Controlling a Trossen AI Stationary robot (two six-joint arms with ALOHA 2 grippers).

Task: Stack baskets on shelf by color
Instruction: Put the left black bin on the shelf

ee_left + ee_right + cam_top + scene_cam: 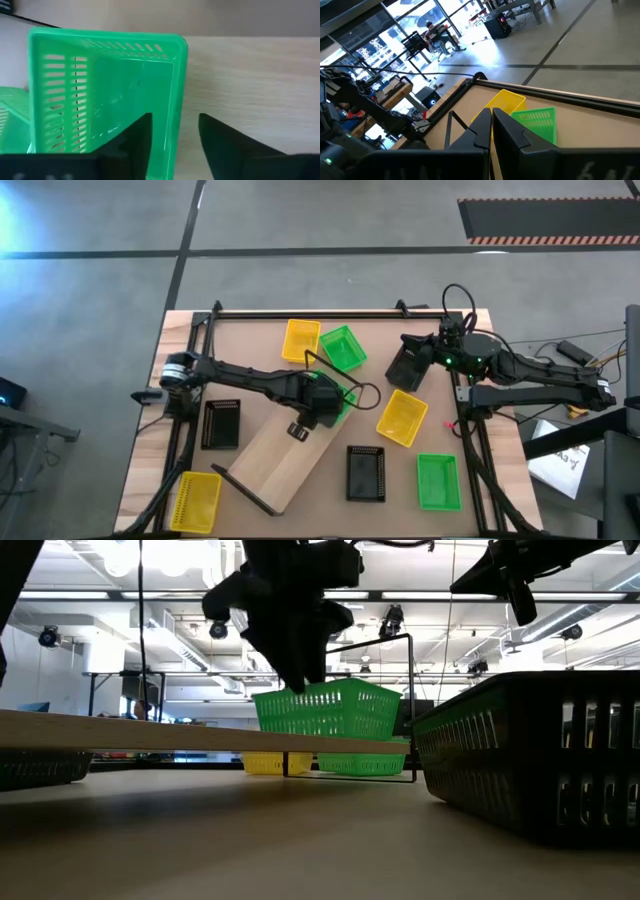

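My left gripper (322, 402) hovers over a green basket (342, 396) that stands on the far right end of the pale shelf board (285, 460), which lies slantwise on the table. The gripper (175, 120) is open. One finger (142, 132) is inside the basket and the other (215, 140) is outside over the board, with the basket's wall (179, 100) between them, untouched. My right gripper (420, 358) is up at the table's far right, shut on nothing, above a black basket (405, 368). My right gripper holds no basket, and its fingers (485, 125) are drawn together. The black basket stands on the table below the gripper. The gripper's own body hides part of the basket.
Loose baskets lie around: yellow (300, 340) and green (343, 347) at the far side, yellow (402, 418) at the right, black (365, 473) and green (437, 480) near, black (220, 425) and yellow (195, 500) at the left. The shelf's black end frame (245, 490) sits at the board's near end.
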